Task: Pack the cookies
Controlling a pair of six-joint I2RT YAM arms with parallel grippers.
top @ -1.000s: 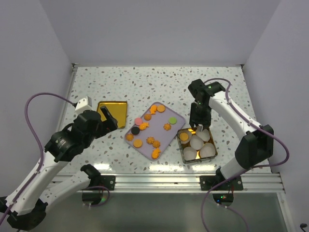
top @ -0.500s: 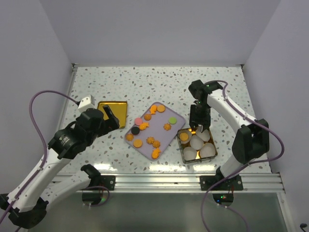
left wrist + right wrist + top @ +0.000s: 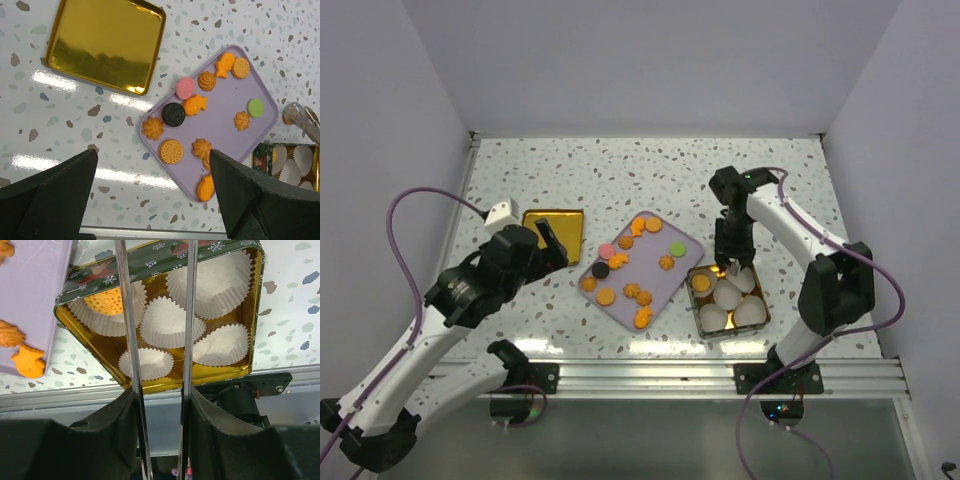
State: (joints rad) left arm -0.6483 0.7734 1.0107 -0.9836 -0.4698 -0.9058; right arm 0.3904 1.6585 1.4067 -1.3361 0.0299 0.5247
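Observation:
Several cookies (image 3: 632, 292), mostly orange with single pink, green and black ones, lie on a purple tray (image 3: 685, 243); they also show in the left wrist view (image 3: 171, 151). My right gripper (image 3: 731, 258) is shut on metal tongs (image 3: 127, 315) above the far edge of a square tin (image 3: 730, 335). The tin holds white paper cups, and one cup holds an orange cookie (image 3: 107, 300). A bit of orange shows at the tongs' tip (image 3: 286, 119). My left gripper (image 3: 552, 245) is open and empty, above the table left of the tray.
A gold lid (image 3: 555, 228) lies flat left of the tray. The tin sits right of the tray, near the table's front edge. White walls close the table at the back and on both sides.
My left gripper has shifted slightly toward the tray. My right gripper with the tongs stays over the tin's far edge, while its elbow has swung a little.

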